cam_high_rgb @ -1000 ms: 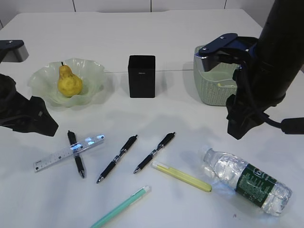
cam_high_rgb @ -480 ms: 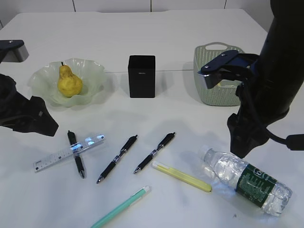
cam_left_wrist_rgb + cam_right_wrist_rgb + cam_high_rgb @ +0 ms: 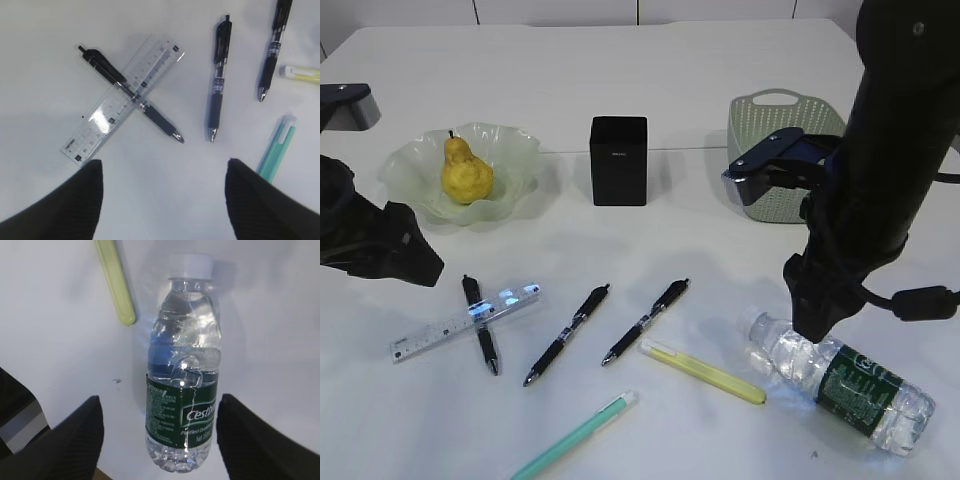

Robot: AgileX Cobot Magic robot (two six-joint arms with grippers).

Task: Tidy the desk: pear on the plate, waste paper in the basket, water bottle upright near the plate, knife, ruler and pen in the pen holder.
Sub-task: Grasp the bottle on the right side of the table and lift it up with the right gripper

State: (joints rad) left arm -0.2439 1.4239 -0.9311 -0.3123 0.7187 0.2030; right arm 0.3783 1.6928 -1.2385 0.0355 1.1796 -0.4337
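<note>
The pear [image 3: 466, 175] sits in the plate [image 3: 516, 150]. The water bottle [image 3: 840, 385] lies on its side at the front right. My right gripper [image 3: 159, 407] hangs open above it, its jaws either side of the green label and clear of the water bottle [image 3: 182, 385]. The knife [image 3: 705, 372] lies left of the bottle. The ruler [image 3: 107, 117] lies across a black pen [image 3: 130, 92]. My left gripper [image 3: 163, 165] is open and empty just in front of them. The pen holder [image 3: 618, 160] and the basket [image 3: 775, 120] stand at the back. Waste paper is out of view.
Two more black pens [image 3: 568, 333] [image 3: 645, 320] and a mint-green pen [image 3: 575, 437] lie between the ruler and the knife. My right arm [image 3: 865, 200] stands in front of the basket's right side. My left arm hangs at the far left edge.
My right arm has moved down toward the lying bottle, and its jaws have widened. The left arm has not moved.
</note>
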